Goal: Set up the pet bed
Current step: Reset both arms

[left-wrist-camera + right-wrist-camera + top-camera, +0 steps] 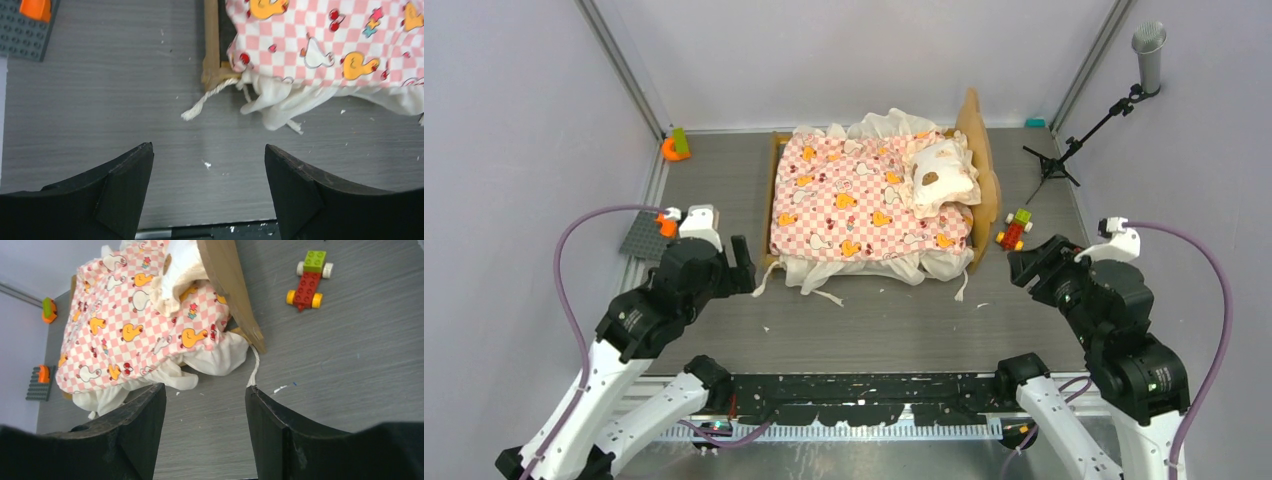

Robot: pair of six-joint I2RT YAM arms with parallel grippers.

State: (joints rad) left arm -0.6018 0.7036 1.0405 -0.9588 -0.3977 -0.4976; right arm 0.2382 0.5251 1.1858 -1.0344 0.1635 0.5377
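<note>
Black jaws of the left gripper (208, 157) and the right gripper (204, 392) both stand spread with nothing between them, well above the grey table (874, 320), just short of the bed's near side. Beyond them, mid-table, sits the pet bed (874, 200). It has a light-wood frame and a pink checkered mattress printed with orange ducks. Its cream ruffle spills over the near rail, and a spotted pillow (939, 178) rests against the wavy headboard (972, 115). The bedding looks soft and limp, while the frame seems light but stiff, so a rail or the headboard is likely the surer hold.
</note>
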